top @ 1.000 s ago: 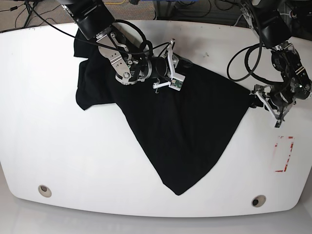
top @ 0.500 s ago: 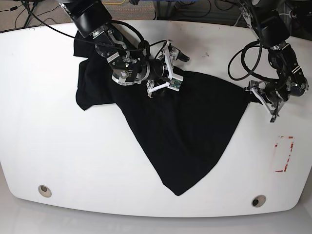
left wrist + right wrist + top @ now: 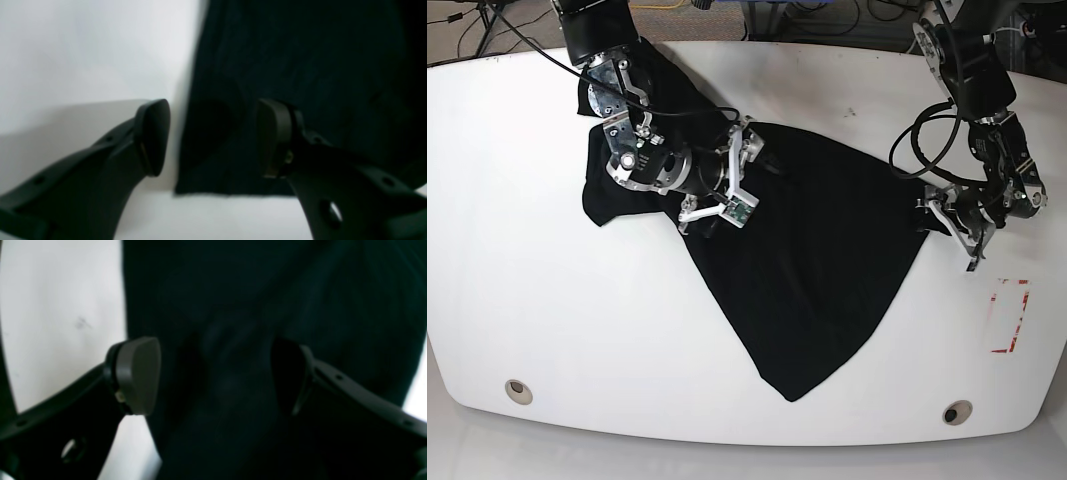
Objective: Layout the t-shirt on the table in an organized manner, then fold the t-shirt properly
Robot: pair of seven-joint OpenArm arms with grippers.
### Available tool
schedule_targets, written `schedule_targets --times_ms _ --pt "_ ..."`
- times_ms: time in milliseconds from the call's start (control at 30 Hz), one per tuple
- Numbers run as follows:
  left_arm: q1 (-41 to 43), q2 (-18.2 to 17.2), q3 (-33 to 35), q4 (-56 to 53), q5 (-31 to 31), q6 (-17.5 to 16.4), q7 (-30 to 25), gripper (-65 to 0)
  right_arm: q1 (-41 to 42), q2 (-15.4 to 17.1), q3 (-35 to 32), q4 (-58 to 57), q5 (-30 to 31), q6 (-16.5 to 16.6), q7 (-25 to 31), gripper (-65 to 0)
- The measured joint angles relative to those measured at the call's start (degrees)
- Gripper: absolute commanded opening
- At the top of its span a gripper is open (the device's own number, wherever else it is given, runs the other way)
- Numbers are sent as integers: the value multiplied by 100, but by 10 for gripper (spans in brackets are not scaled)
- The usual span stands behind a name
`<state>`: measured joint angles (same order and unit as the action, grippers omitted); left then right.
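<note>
The black t-shirt (image 3: 817, 270) lies spread on the white table (image 3: 527, 280), plain side up, with one corner pointing at the front edge and a bunched part at the back left. My right gripper (image 3: 739, 178) hovers open over the shirt's upper middle. In the right wrist view its fingers (image 3: 136, 373) straddle dark t-shirt cloth (image 3: 233, 290) without pinching it. My left gripper (image 3: 945, 222) is at the shirt's right corner, open. In the left wrist view the t-shirt's hem corner (image 3: 300, 66) lies under the gap between the pads (image 3: 151, 136), with bare table (image 3: 83, 50) on the left.
A red-and-white tape rectangle (image 3: 1010, 317) marks the table at the right. Two round grommet holes (image 3: 518, 390) (image 3: 957, 412) sit near the front edge. Cables hang behind the table's back edge and loop around both arms.
My right gripper has opened, releasing the cloth, and swung left and toward the front over the shirt. My left gripper has shifted left onto the shirt's right corner, still open.
</note>
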<state>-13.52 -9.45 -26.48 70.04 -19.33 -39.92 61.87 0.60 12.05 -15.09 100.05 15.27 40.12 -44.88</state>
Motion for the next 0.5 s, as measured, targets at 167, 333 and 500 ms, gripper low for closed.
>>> schedule_targets --times_ms 167,333,500 --pt "-107 136 249 -20 57 2 28 -271 -179 164 750 179 48 -4 -57 -162" --pt "-153 328 503 -22 13 -2 15 -294 -175 273 1860 184 643 -4 -20 -160" --pt "-146 398 629 -22 46 0 22 -457 -173 339 3086 -74 796 -35 -42 -157"
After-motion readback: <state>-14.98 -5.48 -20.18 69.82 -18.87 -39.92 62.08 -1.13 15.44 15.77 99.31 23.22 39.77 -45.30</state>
